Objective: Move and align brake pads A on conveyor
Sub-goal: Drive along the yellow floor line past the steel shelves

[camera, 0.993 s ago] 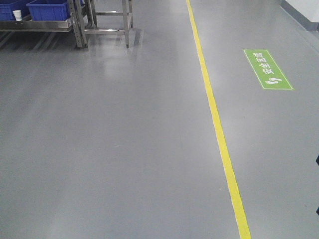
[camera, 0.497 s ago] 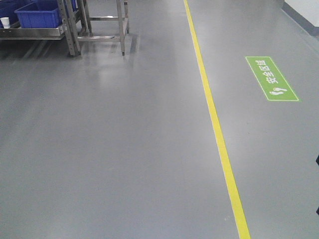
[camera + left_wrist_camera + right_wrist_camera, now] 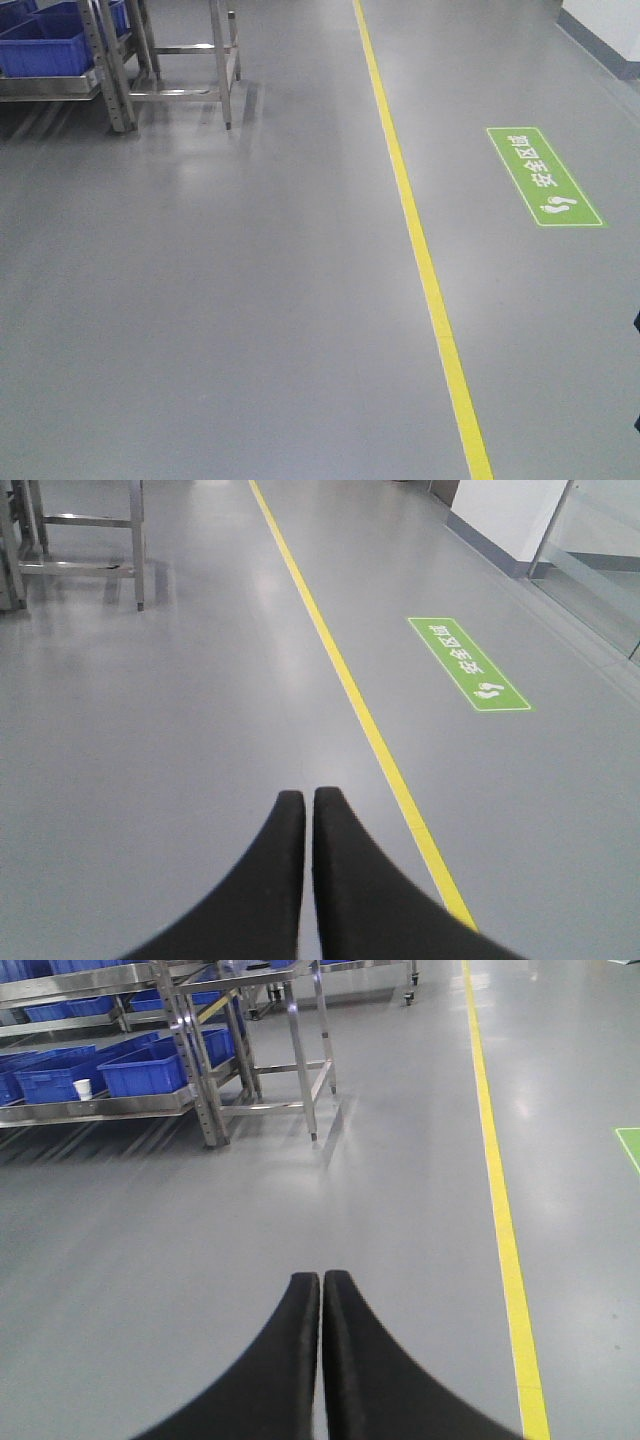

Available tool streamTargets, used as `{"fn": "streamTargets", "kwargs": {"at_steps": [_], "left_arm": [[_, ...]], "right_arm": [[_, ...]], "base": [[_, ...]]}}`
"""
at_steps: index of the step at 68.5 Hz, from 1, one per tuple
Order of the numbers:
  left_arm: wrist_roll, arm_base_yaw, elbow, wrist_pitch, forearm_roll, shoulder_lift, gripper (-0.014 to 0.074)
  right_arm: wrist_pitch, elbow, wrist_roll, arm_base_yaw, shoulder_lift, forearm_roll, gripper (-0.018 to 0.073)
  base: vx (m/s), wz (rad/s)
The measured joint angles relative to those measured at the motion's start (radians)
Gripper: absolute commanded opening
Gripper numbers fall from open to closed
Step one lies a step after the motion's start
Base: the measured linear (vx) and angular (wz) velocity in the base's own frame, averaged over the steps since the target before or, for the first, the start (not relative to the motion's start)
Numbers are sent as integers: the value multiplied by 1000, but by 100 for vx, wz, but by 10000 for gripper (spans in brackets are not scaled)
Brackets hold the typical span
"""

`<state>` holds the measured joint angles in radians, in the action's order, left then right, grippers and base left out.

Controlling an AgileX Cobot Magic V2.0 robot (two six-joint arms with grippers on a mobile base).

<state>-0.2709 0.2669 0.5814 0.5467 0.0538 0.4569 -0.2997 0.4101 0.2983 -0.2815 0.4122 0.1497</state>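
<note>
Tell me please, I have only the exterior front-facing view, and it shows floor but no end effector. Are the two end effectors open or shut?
Observer: The left wrist view shows the left end effector shut, with nothing held.
Operator: And the right one?
Observer: The right end effector is shut as well, and it holds nothing.
Operator: My view cuts off the rack at the top left. Is anything on it besides bins?
Observer: Yes. In the right wrist view a small white cup stands on the steel shelf, just left of a blue bin.
</note>
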Motion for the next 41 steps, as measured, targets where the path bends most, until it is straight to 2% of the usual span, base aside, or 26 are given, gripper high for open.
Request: {"fn": "streamTargets", "kwargs": {"at_steps": [41], "left_arm": [[0,0,0,0,0,0,-6]], "right_arm": [[0,0,0,0,0,0,-8]], "base": [[46,-10]]}}
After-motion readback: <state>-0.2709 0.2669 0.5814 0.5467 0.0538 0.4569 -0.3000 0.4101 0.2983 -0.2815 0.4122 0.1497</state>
